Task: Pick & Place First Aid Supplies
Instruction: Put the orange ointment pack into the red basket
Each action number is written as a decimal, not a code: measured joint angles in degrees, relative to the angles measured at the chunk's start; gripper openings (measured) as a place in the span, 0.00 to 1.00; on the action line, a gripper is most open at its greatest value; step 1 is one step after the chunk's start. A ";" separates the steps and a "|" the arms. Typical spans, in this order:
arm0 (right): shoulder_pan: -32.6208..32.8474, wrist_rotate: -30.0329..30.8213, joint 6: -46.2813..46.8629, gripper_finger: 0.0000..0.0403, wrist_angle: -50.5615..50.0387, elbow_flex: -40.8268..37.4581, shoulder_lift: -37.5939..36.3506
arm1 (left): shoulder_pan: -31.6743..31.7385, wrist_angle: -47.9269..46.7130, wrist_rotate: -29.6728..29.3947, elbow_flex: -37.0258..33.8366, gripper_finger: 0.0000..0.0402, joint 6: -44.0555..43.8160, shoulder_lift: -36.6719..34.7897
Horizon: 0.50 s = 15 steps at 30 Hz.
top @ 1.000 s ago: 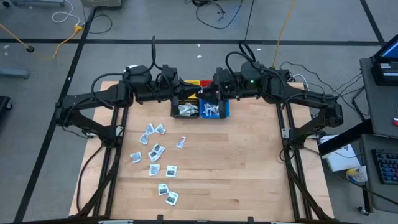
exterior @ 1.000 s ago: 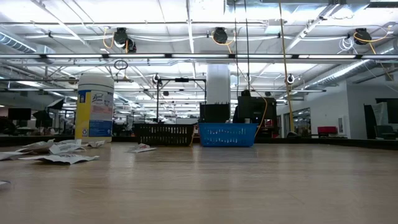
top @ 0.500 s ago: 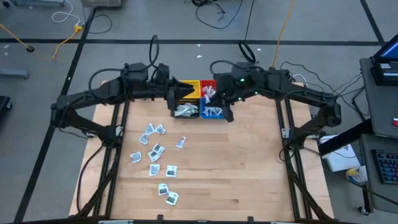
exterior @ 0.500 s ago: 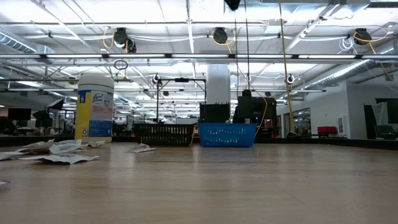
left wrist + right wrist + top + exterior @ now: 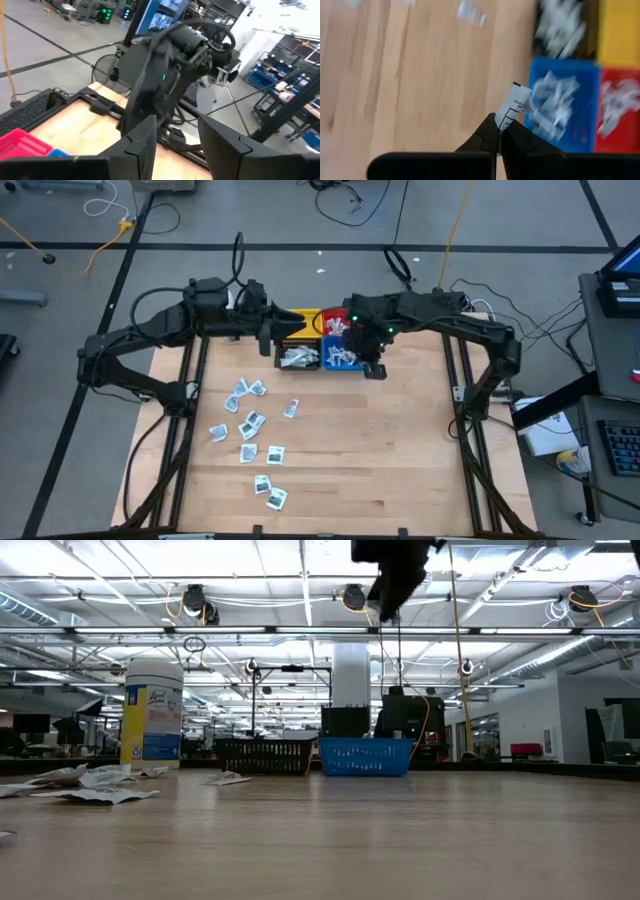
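The right gripper (image 5: 501,134) was clamped on a white packet (image 5: 514,108) above the blue bin (image 5: 345,360); it should centre over a bin before letting go, while the left gripper (image 5: 174,145) stood parted and empty.

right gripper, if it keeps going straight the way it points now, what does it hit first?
Probably the bare table. The right gripper, shut on a packet, points down beside the blue bin, and the bin's edge is close to that line. Depth is unclear, so it could clip the rim.

The wipes canister (image 5: 152,713) reads "Lysol"; nothing else is legible.
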 joint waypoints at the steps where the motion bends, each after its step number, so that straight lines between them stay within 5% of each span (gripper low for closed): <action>1: 0.23 0.05 -0.97 0.00 -1.88 0.28 1.02 | 0.01 -0.10 -0.01 0.00 0.37 0.11 0.04; 15: -5.94 5.91 -10.28 0.00 0.45 0.69 6.35 | -0.05 -0.27 0.13 0.00 0.37 0.05 0.05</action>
